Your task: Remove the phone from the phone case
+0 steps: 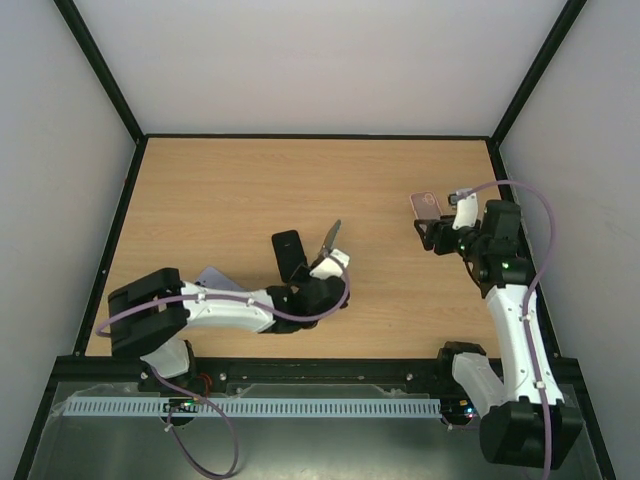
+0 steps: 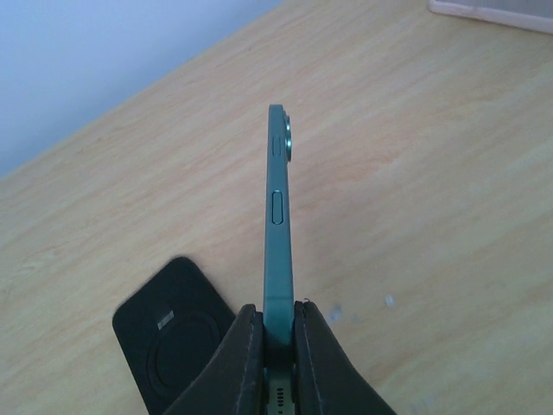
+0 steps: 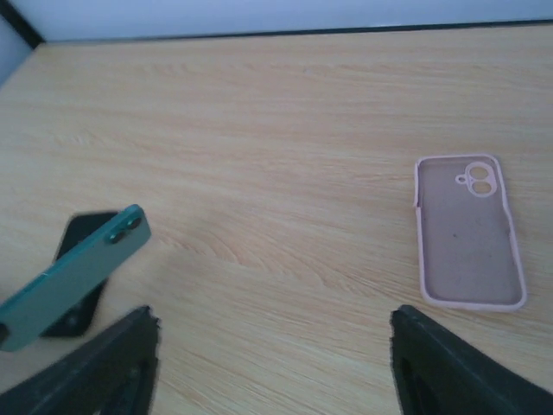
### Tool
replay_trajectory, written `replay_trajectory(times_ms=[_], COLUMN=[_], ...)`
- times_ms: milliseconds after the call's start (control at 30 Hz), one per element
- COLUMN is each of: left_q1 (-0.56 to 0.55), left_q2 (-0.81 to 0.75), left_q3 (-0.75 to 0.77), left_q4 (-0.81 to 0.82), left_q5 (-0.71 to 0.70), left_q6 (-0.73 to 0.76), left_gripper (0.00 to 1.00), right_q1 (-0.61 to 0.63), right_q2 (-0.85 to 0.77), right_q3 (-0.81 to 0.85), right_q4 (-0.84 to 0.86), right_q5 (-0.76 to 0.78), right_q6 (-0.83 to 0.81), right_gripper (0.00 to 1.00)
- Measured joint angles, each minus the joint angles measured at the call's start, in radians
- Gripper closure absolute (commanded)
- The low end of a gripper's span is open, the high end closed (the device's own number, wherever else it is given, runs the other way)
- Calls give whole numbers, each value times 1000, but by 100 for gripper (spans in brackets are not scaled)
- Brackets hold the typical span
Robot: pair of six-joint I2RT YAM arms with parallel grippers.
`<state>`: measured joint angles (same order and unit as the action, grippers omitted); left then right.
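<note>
The green phone [image 1: 331, 240] is bare and held up off the table, edge-on in the left wrist view [image 2: 278, 225]. My left gripper [image 1: 322, 268] is shut on its lower end [image 2: 278, 341]. The empty pink phone case [image 1: 425, 204] lies open side up on the table at the right, apart from the phone. It shows in the right wrist view [image 3: 469, 232] and at the top right of the left wrist view [image 2: 492, 10]. My right gripper [image 1: 433, 236] is open and empty just near of the case [image 3: 272, 363]. The phone also shows at the left of the right wrist view [image 3: 73, 277].
A black pad with a round ring [image 1: 289, 255] lies on the table beside and under the held phone [image 2: 173, 333]. A pale flat sheet [image 1: 215, 278] lies under the left arm. Black frame rails [image 1: 300, 136] edge the wooden table [image 1: 230, 190].
</note>
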<state>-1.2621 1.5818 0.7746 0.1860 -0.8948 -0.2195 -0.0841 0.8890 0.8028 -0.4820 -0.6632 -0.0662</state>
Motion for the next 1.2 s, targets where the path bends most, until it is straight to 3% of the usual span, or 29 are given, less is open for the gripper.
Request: replay_trajectory(times_ms=[67,167,533,967,1067,1200], left_q1=[38,92,149,171,171,170], left_q2=[27,86,414,718,752,792], left_q3=[47,147,540,845,894,945], left_q4=[-9,-47,-149,-314,-336,-365], left_q5=[16,35,-30,-133,-147,-157], left_q6=[20,52,159,209,211,204], left_gripper=[97,97,97,97,91,90], right_q1=[0,0,0,0,0,0], right_q2=[-20,-57,-107,-82,-82,-82], right_q3=[-15,-58,-92,-92,-92,-92], right_q4=[32,77,156,159,159,159], right_q5=[21,113,272,309,309,309], right_q6=[25,55,97,101,101,101], right_gripper=[10,2,2,2,2,2])
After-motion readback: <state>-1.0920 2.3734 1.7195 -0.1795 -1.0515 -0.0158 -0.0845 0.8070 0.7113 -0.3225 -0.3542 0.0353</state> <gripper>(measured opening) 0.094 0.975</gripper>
